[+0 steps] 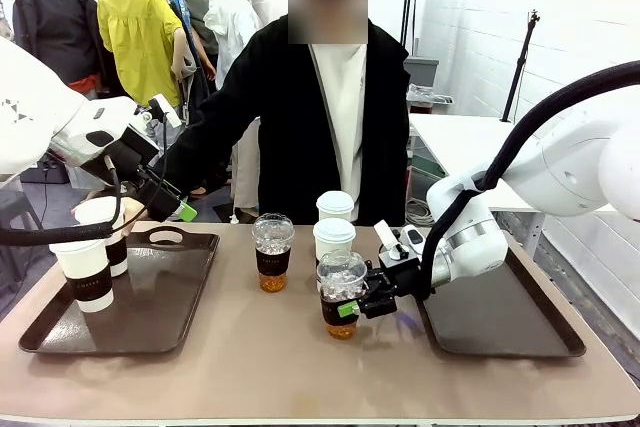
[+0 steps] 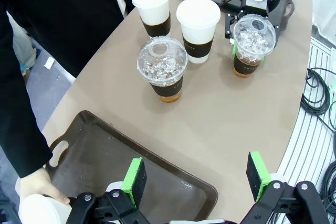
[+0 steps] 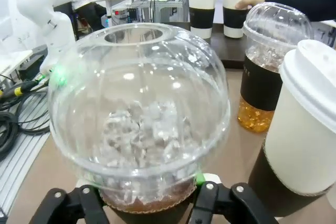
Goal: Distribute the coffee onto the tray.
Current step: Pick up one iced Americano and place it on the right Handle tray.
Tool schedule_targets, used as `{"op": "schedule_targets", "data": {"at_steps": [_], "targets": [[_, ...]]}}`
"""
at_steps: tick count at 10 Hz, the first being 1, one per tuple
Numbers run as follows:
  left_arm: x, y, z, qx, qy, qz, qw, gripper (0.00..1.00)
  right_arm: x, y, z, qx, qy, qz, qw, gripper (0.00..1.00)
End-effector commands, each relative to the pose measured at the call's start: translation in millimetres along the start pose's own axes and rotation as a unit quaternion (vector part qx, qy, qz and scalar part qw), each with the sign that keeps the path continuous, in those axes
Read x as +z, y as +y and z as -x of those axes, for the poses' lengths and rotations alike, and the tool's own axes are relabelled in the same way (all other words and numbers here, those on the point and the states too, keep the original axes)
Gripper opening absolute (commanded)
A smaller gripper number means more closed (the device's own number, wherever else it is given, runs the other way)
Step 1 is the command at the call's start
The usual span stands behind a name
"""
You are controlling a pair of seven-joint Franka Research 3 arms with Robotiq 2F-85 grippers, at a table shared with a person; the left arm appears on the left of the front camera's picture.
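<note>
The coffee stands as several cups. A clear dome-lidded cup (image 1: 342, 297) of amber drink sits near the right tray (image 1: 500, 319), and my right gripper (image 1: 347, 308) is shut on its black sleeve; up close its dome (image 3: 139, 108) rises above the right gripper (image 3: 149, 204). Mid-table stand another dome-lidded cup (image 1: 272, 252) and two white lidded cups (image 1: 334, 241), (image 1: 335, 206). Two more white cups (image 1: 92, 269) stand on the left tray (image 1: 160, 332), a person's hand (image 2: 37, 184) on one. My left gripper (image 2: 197, 182) hangs open over that tray's corner.
The person stands at the far side, one sleeve (image 1: 205, 152) reaching to the left tray. Cables (image 2: 320, 98) lie on the floor beyond the table's edge. Bare tabletop (image 1: 250, 357) lies between the trays in front of the cups.
</note>
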State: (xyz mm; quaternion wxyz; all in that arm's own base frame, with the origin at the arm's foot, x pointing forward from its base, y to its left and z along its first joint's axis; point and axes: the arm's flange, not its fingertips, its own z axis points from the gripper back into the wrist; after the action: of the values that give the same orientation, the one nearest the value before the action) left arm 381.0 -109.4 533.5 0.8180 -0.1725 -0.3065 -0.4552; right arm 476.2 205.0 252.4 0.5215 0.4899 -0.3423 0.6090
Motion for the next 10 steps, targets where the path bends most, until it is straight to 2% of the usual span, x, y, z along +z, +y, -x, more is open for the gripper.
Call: {"op": "schedule_targets", "data": {"at_steps": [1, 5, 7, 10], "targets": [[0, 2, 1, -0.001, -0.005, 0.008, 1.0, 1.0, 2, -5, 1, 0.004, -0.021, -0.01, 1.0, 0.62], [0, 2, 1, -0.001, -0.005, 0.008, 1.0, 1.0, 19, 8, -10, 0.01, -0.033, 0.002, 0.999, 0.62], [0, 2, 1, -0.001, -0.005, 0.008, 1.0, 1.0, 57, 24, -22, 0.013, -0.033, 0.043, 0.998, 0.62], [0, 2, 1, -0.001, -0.005, 0.008, 1.0, 1.0, 128, 52, -22, -0.005, -0.045, 0.121, 0.992, 0.62]]}}
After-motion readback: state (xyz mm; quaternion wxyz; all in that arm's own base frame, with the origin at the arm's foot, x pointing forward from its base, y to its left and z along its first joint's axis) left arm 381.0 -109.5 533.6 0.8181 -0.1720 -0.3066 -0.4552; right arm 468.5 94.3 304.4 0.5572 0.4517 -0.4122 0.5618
